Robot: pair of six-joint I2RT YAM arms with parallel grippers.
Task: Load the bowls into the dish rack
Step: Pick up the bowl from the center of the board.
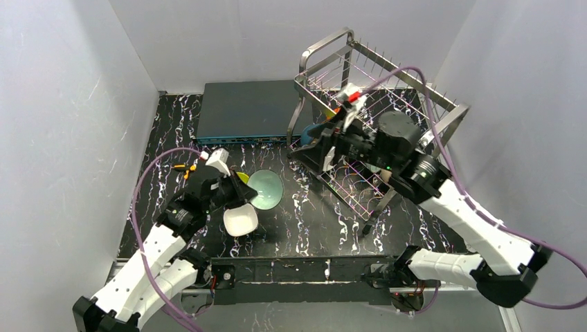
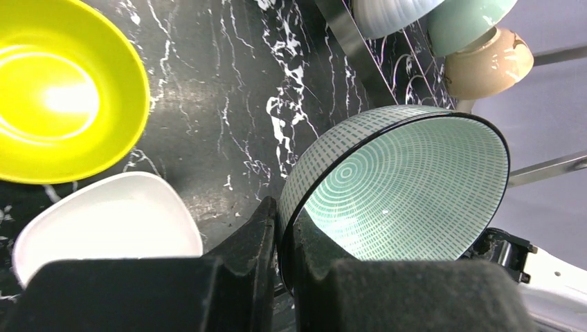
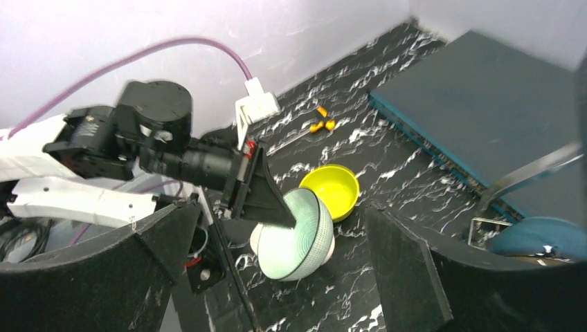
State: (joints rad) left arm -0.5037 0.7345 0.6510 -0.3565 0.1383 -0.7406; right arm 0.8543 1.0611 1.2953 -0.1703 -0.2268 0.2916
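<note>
My left gripper (image 1: pixel 242 190) is shut on the rim of a pale green patterned bowl (image 1: pixel 266 189) and holds it tilted well above the table; the grip is close up in the left wrist view (image 2: pixel 282 207), with the bowl (image 2: pixel 401 187) on edge. A white bowl (image 1: pixel 241 220) and a yellow-green bowl (image 2: pixel 55 90) sit beside it. The steel dish rack (image 1: pixel 377 83) stands at the back right. My right gripper (image 1: pixel 311 143) is open and empty at the rack's left end, and its view looks toward the held bowl (image 3: pixel 301 238).
A flat dark grey-blue box (image 1: pixel 249 109) lies at the back, left of the rack. Pale, green and tan bowls (image 2: pixel 488 62) sit in the rack, and a dark blue bowl (image 3: pixel 540 235) is at its left end. Small orange bits (image 1: pixel 183 168) lie on the left.
</note>
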